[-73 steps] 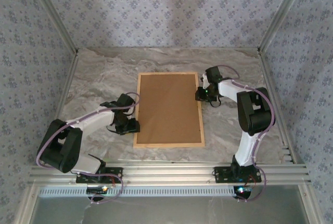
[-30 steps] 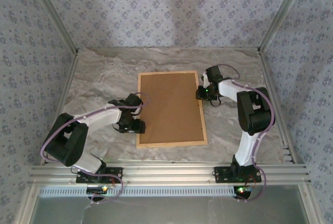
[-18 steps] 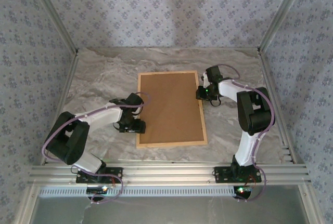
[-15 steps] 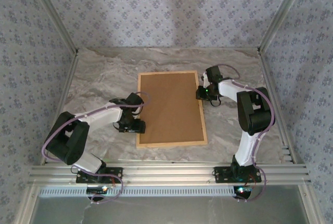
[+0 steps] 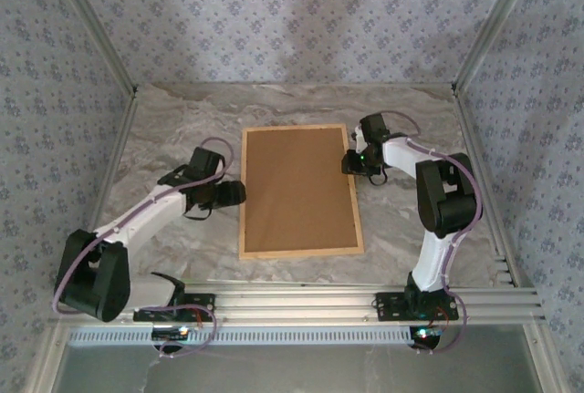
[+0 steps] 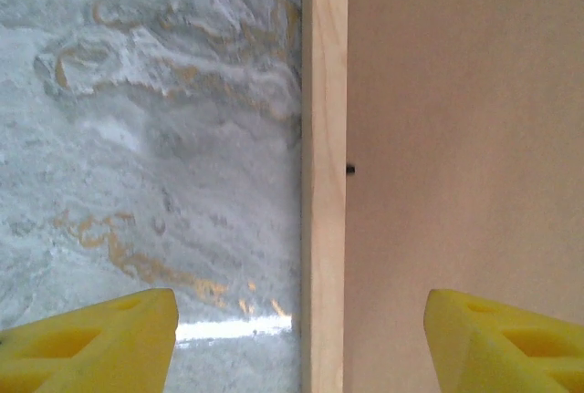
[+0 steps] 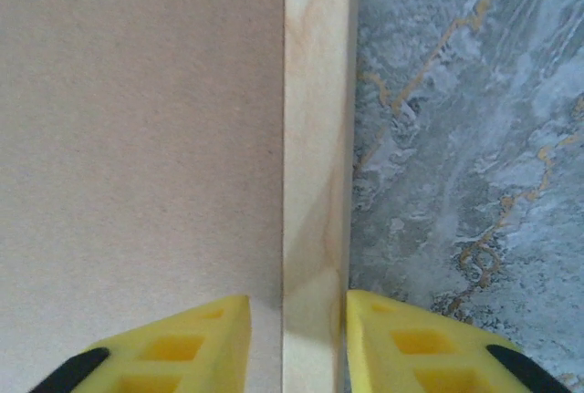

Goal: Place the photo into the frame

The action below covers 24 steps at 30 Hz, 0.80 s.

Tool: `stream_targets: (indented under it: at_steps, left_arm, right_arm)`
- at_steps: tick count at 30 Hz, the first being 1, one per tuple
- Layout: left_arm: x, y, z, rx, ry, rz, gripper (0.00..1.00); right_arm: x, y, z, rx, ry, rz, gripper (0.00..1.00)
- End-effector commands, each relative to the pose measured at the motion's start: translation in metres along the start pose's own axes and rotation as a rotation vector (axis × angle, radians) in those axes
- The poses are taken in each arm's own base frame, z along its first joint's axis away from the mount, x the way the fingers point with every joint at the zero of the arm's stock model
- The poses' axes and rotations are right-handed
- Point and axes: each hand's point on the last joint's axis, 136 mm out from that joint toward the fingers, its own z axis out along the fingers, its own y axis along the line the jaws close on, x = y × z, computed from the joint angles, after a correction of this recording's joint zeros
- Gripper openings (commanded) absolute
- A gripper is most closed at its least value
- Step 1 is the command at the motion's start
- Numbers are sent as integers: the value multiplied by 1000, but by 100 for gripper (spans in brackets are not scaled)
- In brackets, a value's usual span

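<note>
Probably light, stiff yet breakable, the frame (image 5: pixel 297 190) suits rail-edge grips; left gripper (image 6: pixel 301 320) gapes wide, right gripper (image 7: pixel 298 320) barely parted, both empty.

Your frame (image 5: pixel 298 191) lies flat and face down at the middle of the table (image 5: pixel 182 129), with its plain brown backing board (image 6: pixel 465 138) up inside a thin light-wood rail (image 7: pixel 315 138). Its long sides run roughly 12 to 6 o'clock, the near end swung slightly toward 5.
</note>
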Motion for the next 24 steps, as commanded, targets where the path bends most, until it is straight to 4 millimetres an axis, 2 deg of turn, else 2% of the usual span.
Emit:
stream_targets:
  at_steps: [1,7,10,13,20,24]
  left_arm:
    - [-12,-9,9,84,-31,-61,72]
    - [-40,-13,32,97,-56,-91,72]
    - [-45,-18,47,107,-25,-94,72]
    - [-43,-22,61,125,7,-95,72]
    - [-30,-30,81,146,74,-77,71]
    - [-21,-38,85,178,100,-68,71]
  right_arm:
    - [-13,13,-23,-34,-33,-14,41]
    - [-13,15,-25,-67,-55,18,57]
    - [-12,16,-21,-75,-47,28,63]
    - [2,13,-9,-80,-15,44,65]
    - [7,19,5,-98,14,44,65]
    - [4,27,8,-122,12,41,63]
